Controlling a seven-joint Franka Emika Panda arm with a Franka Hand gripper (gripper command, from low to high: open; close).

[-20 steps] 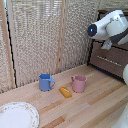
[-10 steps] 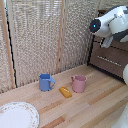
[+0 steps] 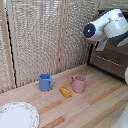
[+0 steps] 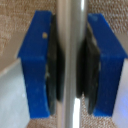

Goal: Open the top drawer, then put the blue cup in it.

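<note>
In the wrist view my gripper [image 4: 70, 65] is shut on the top drawer's silver bar handle [image 4: 70, 25]. The blue fingers [image 4: 35, 60] and their dark pads press on both sides of the bar. In the exterior view the white arm [image 3: 107, 27] reaches to the dark brown dresser [image 3: 114, 64] at the exterior view's right and covers most of the top drawer front. How far out the drawer stands I cannot tell. The blue cup [image 3: 46, 82] stands upright on the wooden table [image 3: 95, 107], well away from the gripper.
A pink mug [image 3: 78, 83] stands beside the blue cup, with a small orange object [image 3: 65, 92] lying between them. A patterned plate [image 3: 17, 116] sits at the front of the exterior view's left. A bamboo screen [image 3: 40, 40] backs the table.
The arm's wrist has shifted slightly at the dresser. The cups, the orange object and the plate have not moved.
</note>
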